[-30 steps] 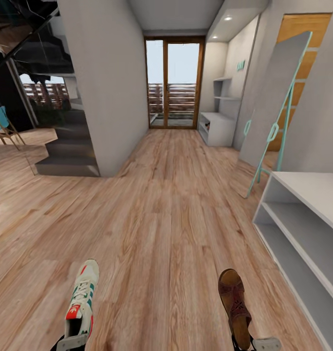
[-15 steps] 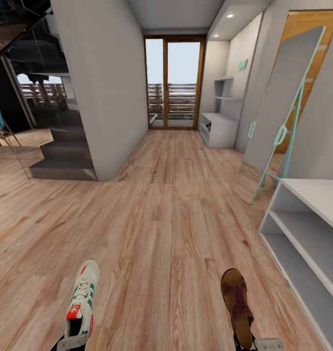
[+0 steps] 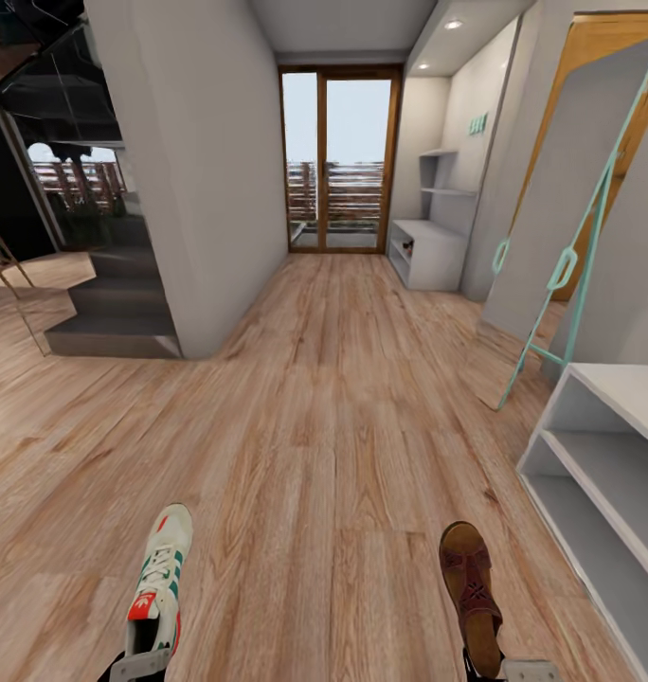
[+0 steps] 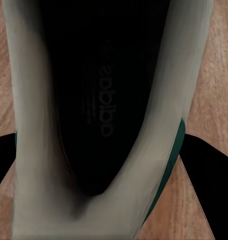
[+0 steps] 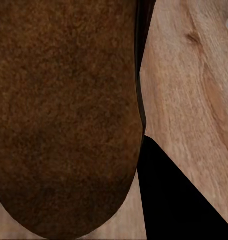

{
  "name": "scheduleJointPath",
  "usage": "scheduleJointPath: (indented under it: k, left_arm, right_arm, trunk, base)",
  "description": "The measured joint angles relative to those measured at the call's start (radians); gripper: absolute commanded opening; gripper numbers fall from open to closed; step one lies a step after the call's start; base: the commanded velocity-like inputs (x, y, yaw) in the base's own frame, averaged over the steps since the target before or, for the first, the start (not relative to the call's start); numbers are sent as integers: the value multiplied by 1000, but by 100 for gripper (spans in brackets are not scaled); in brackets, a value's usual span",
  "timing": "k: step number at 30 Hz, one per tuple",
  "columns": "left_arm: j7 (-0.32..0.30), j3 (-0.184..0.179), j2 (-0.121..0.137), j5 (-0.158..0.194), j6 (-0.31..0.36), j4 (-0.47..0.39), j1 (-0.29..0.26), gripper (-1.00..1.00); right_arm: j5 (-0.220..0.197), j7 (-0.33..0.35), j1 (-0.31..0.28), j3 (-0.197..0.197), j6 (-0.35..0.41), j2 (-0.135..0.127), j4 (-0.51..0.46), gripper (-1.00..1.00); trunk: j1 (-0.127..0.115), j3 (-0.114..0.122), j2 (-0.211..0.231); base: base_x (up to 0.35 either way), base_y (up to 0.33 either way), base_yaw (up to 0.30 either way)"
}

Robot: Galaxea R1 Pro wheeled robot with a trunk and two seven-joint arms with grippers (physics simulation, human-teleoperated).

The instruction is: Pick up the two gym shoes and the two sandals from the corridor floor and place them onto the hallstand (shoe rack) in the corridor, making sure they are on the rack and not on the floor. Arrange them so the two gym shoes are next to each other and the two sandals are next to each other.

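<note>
Wood-plank corridor floor (image 3: 333, 445) runs ahead to a glass door, with a staircase off to the left, a leaning mirror with a teal frame (image 3: 570, 218) on the right, and a pale shoe rack (image 3: 428, 248) with stepped shelves above it standing against the right wall near the far end. From the head camera the whole scene has slid over the last second: the mirror and the low white open shelf unit at the near right have drifted further right and lower, while the far rack sits almost where it was, so the robot itself is rolling forward and the things are not moving. A white sneaker (image 3: 160, 587) with green stripes rides in front of the left gripper (image 3: 139, 666), and a brown sandal (image 3: 472, 595) rides in front of the right gripper (image 3: 518, 671); both keep their places relative to the arms, which I read as both being carried. Through the left wrist camera, the sneaker's dark opening (image 4: 104, 100) sits between the black fingers (image 4: 209, 185), clamped on its heel. Through the right wrist camera, the sandal's brown sole (image 5: 64, 115) lies against a black finger (image 5: 174, 200), apparently gripped, though the second finger is hidden. Two shoes are on their way to the rack; I cannot see the other pair.
</note>
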Motion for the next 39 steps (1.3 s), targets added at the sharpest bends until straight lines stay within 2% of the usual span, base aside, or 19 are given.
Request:
scheduleJointPath:
  k: [20, 39]
  left_arm:
    - [0, 1, 0, 0, 0, 0, 0, -100]
    - [1, 1, 0, 0, -1, -1, 0, -100]
  right_arm:
    - [1, -4, 0, 5, 1, 1, 0, -100]
    - [-2, -6, 0, 5, 0, 3, 1, -100]
  trunk:
    - [0, 0, 0]
    - [0, -19, 0]
  base:
    - [304, 0, 0]
    - [314, 0, 0]
